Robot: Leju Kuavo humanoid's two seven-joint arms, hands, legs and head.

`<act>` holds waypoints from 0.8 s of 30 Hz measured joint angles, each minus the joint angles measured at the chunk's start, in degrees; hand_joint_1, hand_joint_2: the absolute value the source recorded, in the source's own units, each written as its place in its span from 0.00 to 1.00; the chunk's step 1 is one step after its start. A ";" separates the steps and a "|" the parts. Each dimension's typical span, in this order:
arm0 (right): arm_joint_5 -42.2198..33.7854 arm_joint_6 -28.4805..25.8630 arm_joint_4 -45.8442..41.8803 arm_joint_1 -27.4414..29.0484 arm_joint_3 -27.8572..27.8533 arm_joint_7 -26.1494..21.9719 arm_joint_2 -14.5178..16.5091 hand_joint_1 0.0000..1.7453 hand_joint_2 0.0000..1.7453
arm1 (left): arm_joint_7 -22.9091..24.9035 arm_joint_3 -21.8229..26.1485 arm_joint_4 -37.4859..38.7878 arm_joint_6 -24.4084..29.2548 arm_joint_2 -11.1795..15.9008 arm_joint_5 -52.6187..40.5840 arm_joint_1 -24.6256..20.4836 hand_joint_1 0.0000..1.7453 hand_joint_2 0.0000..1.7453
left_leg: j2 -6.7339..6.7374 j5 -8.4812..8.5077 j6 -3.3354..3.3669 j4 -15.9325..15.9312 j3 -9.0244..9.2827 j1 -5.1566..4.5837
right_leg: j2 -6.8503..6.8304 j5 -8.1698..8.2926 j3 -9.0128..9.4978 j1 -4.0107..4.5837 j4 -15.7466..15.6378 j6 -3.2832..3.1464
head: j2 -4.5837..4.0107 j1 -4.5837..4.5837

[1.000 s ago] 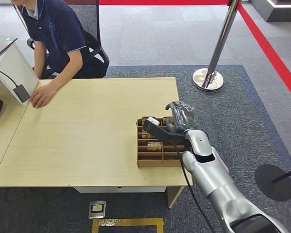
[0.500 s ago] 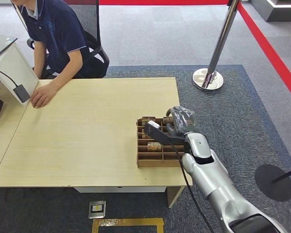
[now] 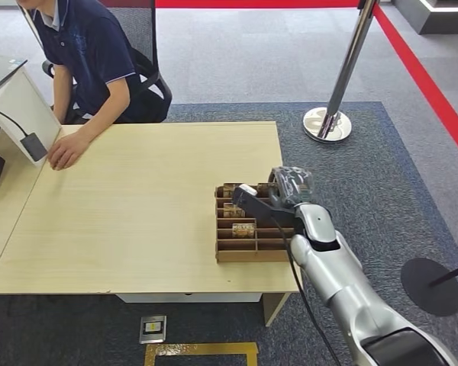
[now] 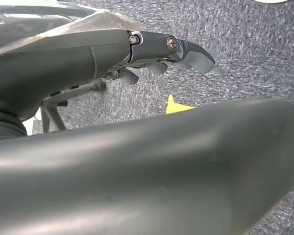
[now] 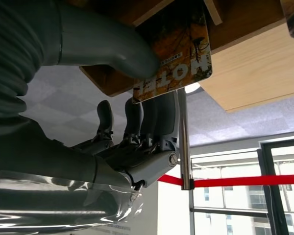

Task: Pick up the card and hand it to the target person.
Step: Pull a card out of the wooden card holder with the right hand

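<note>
One person (image 3: pixel 82 61), one slotted cardboard tray (image 3: pixel 227 255), two stanchions (image 3: pixel 342 80), one table (image 3: pixel 140 198).

Card tray (image 3: pixel 238 242) on the table's (image 3: pixel 134 213) right front corner (person (image 3: pixel 85 69) behind-left)

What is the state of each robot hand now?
Left robot hand: holds nothing; open or closed cannot be told.
Right robot hand: pinching the card at the wooden tray.

from up top i see my right hand (image 3: pixel 288 185) over the far right corner of the brown slotted cardboard tray (image 3: pixel 251 223) on the pale wooden bench (image 3: pixel 134 206). small printed cards (image 3: pixel 243 228) lie in its slots. a person in a dark blue shirt (image 3: pixel 88 57) sits at the far left.
</note>
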 joint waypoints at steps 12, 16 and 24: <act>0.16 -1.63 0.36 -0.54 -0.04 -1.53 0.92 0.88 1.00 | 0.69 0.04 0.00 0.53 0.00 0.70 0.01 0.00 0.00 | 0.00 0.00 0.00 0.00 0.00 0.00 | 0.00 0.00 0.00 0.00 0.00 0.00 | 0.00 0.00; 0.16 -1.96 -1.09 -0.04 -0.04 -1.90 0.89 0.90 1.00 | 0.62 0.04 0.00 0.53 0.01 0.70 0.00 0.00 0.00 | 0.00 0.00 0.00 0.00 0.00 0.00 | 0.00 0.00 -0.01 0.00 0.00 0.00 | 0.00 0.00; -0.10 -1.71 -10.69 4.63 -0.01 -2.91 -0.45 1.00 1.00 | -0.16 0.04 0.00 0.42 0.03 0.54 0.08 0.00 0.00 | 0.00 -0.01 0.00 0.00 -0.03 0.00 | 0.00 0.00 -0.05 0.00 -0.01 0.00 | 0.00 0.01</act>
